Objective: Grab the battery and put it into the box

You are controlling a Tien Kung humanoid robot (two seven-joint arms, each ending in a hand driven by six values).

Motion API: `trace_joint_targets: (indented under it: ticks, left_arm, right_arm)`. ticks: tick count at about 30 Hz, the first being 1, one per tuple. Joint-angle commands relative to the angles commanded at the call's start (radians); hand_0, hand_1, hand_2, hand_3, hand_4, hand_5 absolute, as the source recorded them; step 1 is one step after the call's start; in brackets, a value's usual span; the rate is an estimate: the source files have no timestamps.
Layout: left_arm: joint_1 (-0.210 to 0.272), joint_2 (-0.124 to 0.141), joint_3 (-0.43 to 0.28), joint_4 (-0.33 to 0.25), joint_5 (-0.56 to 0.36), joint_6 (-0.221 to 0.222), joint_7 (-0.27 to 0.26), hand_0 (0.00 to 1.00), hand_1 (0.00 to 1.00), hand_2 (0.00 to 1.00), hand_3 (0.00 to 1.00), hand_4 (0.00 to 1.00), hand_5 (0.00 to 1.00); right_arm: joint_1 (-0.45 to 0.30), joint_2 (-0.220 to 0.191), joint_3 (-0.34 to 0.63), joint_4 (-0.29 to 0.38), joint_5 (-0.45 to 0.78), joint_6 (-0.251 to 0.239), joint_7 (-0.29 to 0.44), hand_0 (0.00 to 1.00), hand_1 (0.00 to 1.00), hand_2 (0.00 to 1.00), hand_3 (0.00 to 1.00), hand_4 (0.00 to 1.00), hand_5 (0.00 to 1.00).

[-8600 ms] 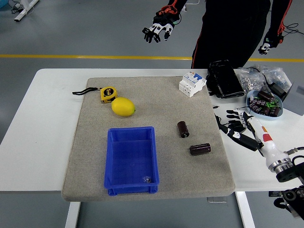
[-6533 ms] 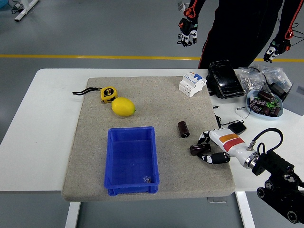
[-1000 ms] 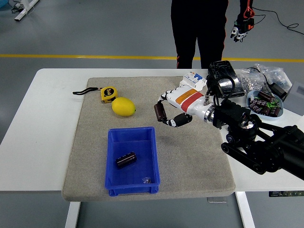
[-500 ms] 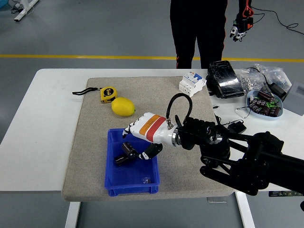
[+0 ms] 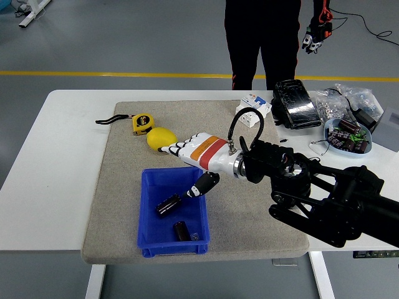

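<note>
Table's one box (image 5: 150, 215) holds two batteries (image 5: 168, 205).

Second battery now in the box

The right hand (image 5: 187, 163), which half a second ago gripped a battery low inside the blue box (image 5: 151, 234), has let go and lifted to the box's far rim, fingers spread. That battery (image 5: 181, 230) now lies near the front of the box, beside the first battery (image 5: 167, 205).
</note>
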Motion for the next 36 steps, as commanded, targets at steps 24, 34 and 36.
trace_joint_targets:
  ticks: [24,34,36]
  left_arm:
    - [0.018,-0.021,0.072,-0.006,-0.075,0.015,-0.026,0.725,0.695,0.720,0.586,0.644,0.571]
    - [-0.012,-0.034,0.117,-0.005,-0.137,0.031,-0.047,0.717,0.695,0.717,0.585,0.644,0.571]
    - [-0.020,-0.037,0.123,-0.006,-0.144,0.033,-0.051,0.717,0.695,0.717,0.585,0.644,0.571]
  right_arm:
    - [-0.399,-0.221,0.435,0.222,0.869,-0.152,0.318,0.809,0.825,0.888,0.931,0.998,0.709]
    - [-0.556,-0.222,0.606,0.308,1.291,-0.142,0.295,0.849,0.854,0.894,0.926,0.998,0.777]
    - [-0.589,-0.203,0.646,0.326,1.373,-0.138,0.295,0.849,0.854,0.894,0.926,0.998,0.777]
